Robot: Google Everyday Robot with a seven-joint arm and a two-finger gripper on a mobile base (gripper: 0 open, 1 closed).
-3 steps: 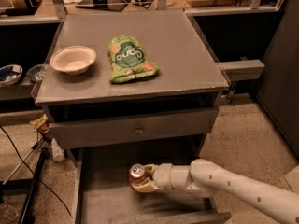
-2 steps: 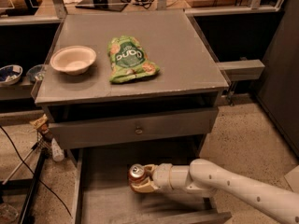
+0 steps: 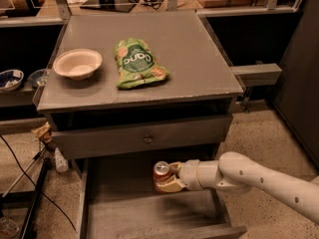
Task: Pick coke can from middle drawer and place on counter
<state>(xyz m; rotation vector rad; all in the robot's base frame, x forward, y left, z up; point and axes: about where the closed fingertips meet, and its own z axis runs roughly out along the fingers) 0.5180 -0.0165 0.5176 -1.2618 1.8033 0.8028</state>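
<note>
White bowl [image 3: 77, 63] on left of counter [image 3: 204, 54]. Green bag [image 3: 138, 63] just right of it, lying flat, apart from bowl. Below the top, a closed front [image 3: 99, 142] with small knob [image 3: 148, 139]. Under that, drawer [image 3: 124, 215] pulled open. Can [image 3: 160, 173] upright inside drawer, toward back, right of middle. Gripper [image 3: 166, 177] in drawer at the can, one finger [image 3: 170, 185] on each side, closed onto it. Can't tell if can touches floor. Arm [image 3: 259, 179] enters from right.
</note>
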